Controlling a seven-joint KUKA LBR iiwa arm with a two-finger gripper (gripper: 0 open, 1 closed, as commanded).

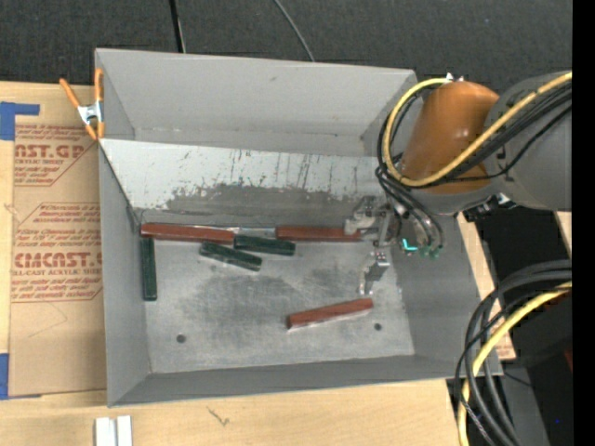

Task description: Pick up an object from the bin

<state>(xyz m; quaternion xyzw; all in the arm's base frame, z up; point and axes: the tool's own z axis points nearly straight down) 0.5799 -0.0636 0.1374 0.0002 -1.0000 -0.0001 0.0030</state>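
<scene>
Jaws: not resolving from this angle; I cannot tell how far apart they are standing, or whether they are gripping anything.
Gripper: hanging right of the frame's centre, tip pointing down just above the right end of the short red-brown stick; contact unclear.
Risk 1: the gripper looks to be sitting over the stick's end, not its middle, so a grasp there is probably going to let it swing or slip out.
Risk 2: the stick is lying flat on metal, so a descent could be scraping the floor or shoving it toward the right wall.
Task thing: the short red-brown stick is lying slightly slanted on the bin floor, lower centre-right, apart from the rest.
Others: long red-brown sticks are running along the floor's back edge; dark green sticks are overlapping just below them; a lone green stick is lying at far left.
</scene>
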